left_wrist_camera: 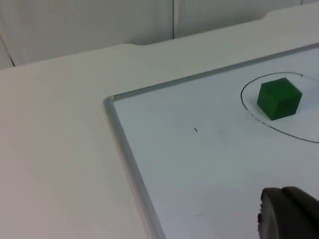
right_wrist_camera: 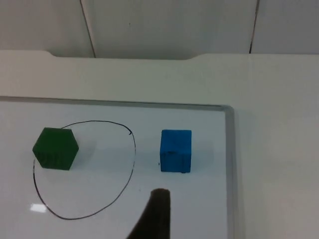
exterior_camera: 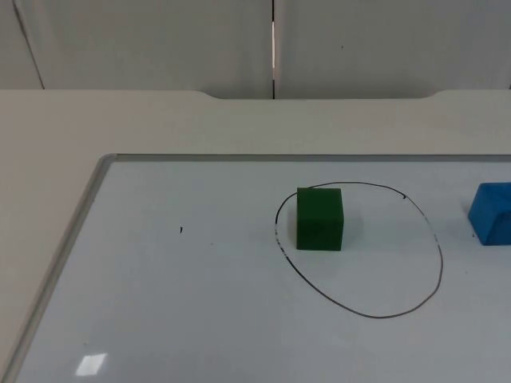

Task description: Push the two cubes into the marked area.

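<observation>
1. Right tool (right_wrist_camera: pixel 155 219): one dark fingertip in view; opening cannot be told, nothing seen held.
2. Left tool (left_wrist_camera: pixel 289 214): same, but shut.
3. Blue cube (right_wrist_camera: pixel 176 151) just ahead of right tool, outside the ring (right_wrist_camera: pixel 130 169), cut off in top view.
4. Green cube (right_wrist_camera: pixel 55 148) inside the ring at its edge.

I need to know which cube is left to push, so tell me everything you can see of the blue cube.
The blue cube is a plain, matte, solid-coloured block with sharp edges, foam-like or plastic by its look. It sits flat and upright on the whiteboard, outside the hand-drawn black outline, on the side away from the green cube, which sits inside the outline at its edge. The blue cube lies between the outline and the board's metal frame, touching neither. Nothing touches it but the board; the right tool's fingertip stands short of it.
</observation>
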